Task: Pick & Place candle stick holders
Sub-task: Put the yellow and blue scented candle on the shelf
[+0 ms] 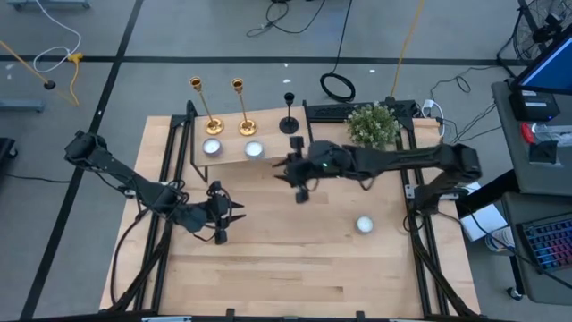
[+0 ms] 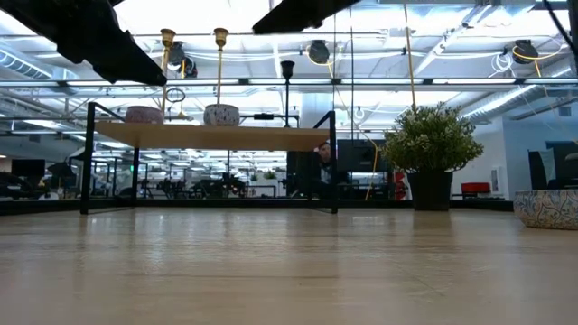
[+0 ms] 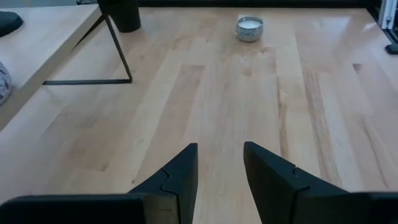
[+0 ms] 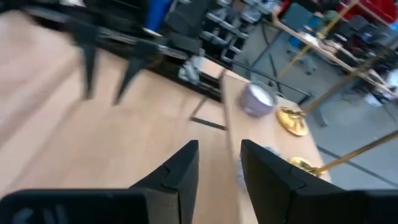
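Note:
Two tall gold candle stick holders (image 1: 212, 123) (image 1: 248, 125) and a shorter black one (image 1: 289, 123) stand upright on their round bases on a raised wooden shelf (image 1: 232, 159) at the table's far side. They also show in the low view (image 2: 168, 72) (image 2: 219, 68) (image 2: 287, 86). My right gripper (image 1: 284, 170) is open and empty, above the table just in front of the shelf's near edge, toward its right end; its wrist view shows the gold bases (image 4: 291, 120). My left gripper (image 1: 236, 213) is open and empty over the table's middle left.
Two small candle bowls (image 1: 212, 148) (image 1: 254, 149) sit on the shelf in front of the gold holders. A potted plant (image 1: 371, 125) stands at the far right. Another candle bowl (image 1: 364, 224) sits on the table right of centre. Bare wood lies toward the near edge.

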`<state>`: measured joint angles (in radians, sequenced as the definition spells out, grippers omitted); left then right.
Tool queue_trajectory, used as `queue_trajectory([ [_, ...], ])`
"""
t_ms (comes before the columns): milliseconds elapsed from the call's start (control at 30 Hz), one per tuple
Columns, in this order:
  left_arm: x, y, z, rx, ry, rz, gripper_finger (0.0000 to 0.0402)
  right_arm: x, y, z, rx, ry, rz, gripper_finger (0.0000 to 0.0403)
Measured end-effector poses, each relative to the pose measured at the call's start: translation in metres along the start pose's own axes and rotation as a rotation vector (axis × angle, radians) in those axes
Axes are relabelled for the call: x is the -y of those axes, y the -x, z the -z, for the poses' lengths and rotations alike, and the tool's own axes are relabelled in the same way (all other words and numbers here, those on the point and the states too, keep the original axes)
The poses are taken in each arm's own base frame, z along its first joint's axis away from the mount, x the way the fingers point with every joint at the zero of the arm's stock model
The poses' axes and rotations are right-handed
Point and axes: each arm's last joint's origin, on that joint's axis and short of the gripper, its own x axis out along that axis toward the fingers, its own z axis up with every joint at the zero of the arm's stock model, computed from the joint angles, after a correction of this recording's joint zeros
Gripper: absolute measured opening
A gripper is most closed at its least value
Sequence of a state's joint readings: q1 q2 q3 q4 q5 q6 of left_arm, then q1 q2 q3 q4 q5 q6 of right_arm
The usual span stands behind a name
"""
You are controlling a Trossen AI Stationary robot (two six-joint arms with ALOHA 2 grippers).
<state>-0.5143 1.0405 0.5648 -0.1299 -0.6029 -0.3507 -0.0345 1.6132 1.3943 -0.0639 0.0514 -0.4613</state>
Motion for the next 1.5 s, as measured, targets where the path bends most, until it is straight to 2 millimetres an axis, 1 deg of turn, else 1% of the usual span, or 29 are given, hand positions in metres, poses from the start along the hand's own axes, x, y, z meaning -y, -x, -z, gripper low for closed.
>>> queue_trajectory([
  [133, 0.002, 0.001, 0.001, 0.001, -0.003, 0.012, 0.0136, -0.017, 0.027, 0.001, -0.020, -0.030, -0.056, 0.0137],
  [267, 0.003, 0.002, 0.001, 0.001, -0.005, 0.017, 0.0136, -0.034, 0.051, 0.016, -0.045, -0.108, -0.096, 0.0164],
  [367, 0.003, 0.002, 0.000, 0.005, -0.003, 0.017, 0.0136, -0.047, 0.068, 0.035, -0.072, -0.194, -0.121, 0.0181],
  [467, 0.003, 0.002, 0.000, 0.007, -0.003, 0.012, 0.0136, -0.059, 0.086, 0.055, -0.099, -0.291, -0.142, 0.0189],
  [700, 0.003, 0.002, 0.000, 0.016, -0.005, -0.005, 0.0136, -0.087, 0.123, 0.100, -0.170, -0.490, -0.197, 0.0181],
  [833, 0.002, 0.002, 0.000, 0.018, -0.004, -0.011, 0.0136, -0.101, 0.139, 0.119, -0.295, -0.591, -0.235, 0.0179],
  [1033, 0.003, 0.002, -0.001, 0.028, 0.001, -0.011, 0.0136, -0.118, 0.153, 0.140, -0.559, -0.728, -0.232, 0.0178],
  [1200, 0.003, 0.002, -0.001, 0.031, -0.002, -0.011, 0.0136, -0.130, 0.159, 0.166, -0.793, -0.801, -0.162, 0.0176],
  [1367, 0.003, 0.002, -0.001, 0.031, -0.002, -0.012, 0.0136, -0.142, 0.160, 0.193, -0.874, -0.830, -0.135, 0.0166],
  [1500, 0.003, 0.002, -0.001, 0.030, -0.002, -0.012, 0.0136, -0.144, 0.161, 0.202, -0.896, -0.841, -0.121, 0.0154],
])
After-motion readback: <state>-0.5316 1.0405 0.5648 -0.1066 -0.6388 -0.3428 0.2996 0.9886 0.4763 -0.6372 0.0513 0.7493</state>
